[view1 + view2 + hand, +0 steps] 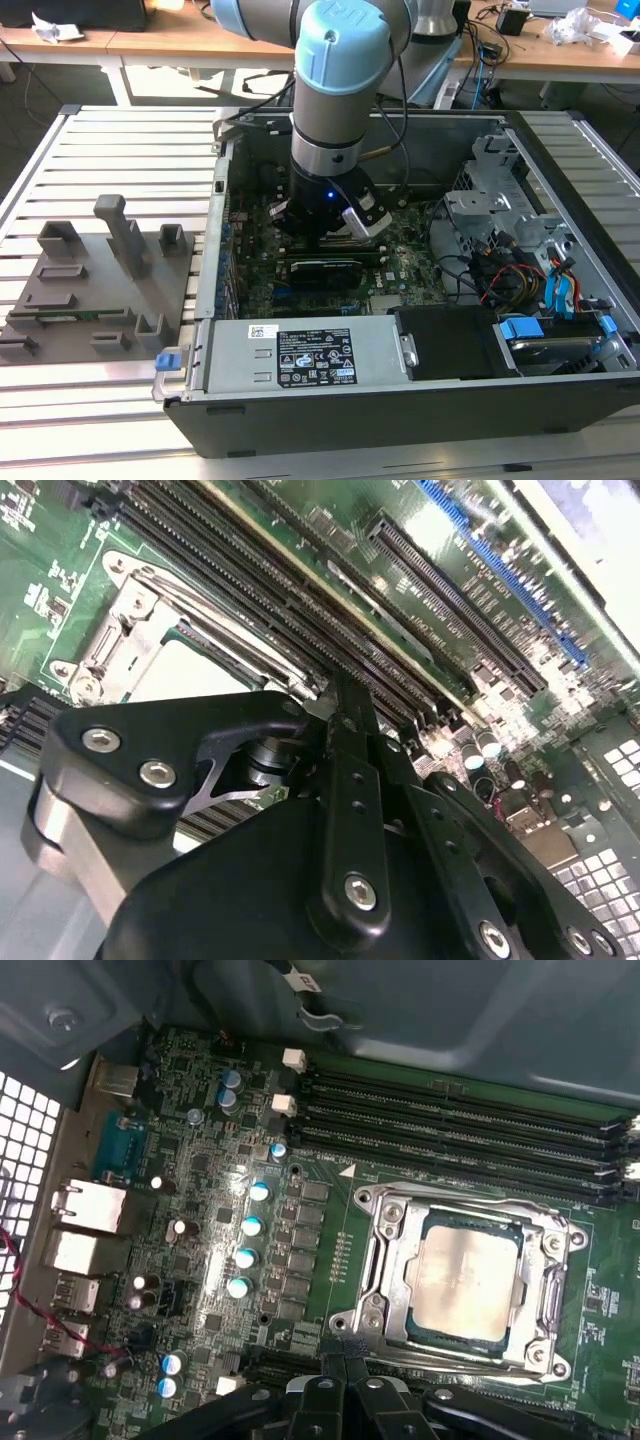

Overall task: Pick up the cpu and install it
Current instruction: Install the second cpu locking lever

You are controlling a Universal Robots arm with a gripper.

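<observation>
In the exterior view the arm reaches straight down into the open computer case (420, 420), and its gripper (325, 232) hangs low over the green motherboard (400, 265), just above a dark card (325, 272) that stands on the board; grey fixture blocks (100, 280) sit on the slatted table (120, 140) well apart, toward the exterior view's left. The case walls rise on every side of the wrist, so free room for travel is mostly upward, I judge. In the second wrist view the black gripper (345, 705) linkage takes up the foreground and its fingers (350, 730) look drawn in together, with nothing visible between them — I read them as closed and empty, though the very tips are hard to separate. Past them lies the socket frame (150, 630) with a pale flat face inside it, beside the long memory slots (300, 610). In the first wrist view the cpu (468, 1280) rests flat inside the metal socket frame (380, 1260), its shiny square top squarely aligned with the frame's sides; being square, it has no long axis to speak of. The gripper (345, 1385) sits just beside the frame's near edge, apart from the chip, which lies just ahead of the fingertips and off to one side. A row of capacitors (250, 1240) flanks one side of the socket and memory slots (450, 1130) the other — tight borders.
</observation>
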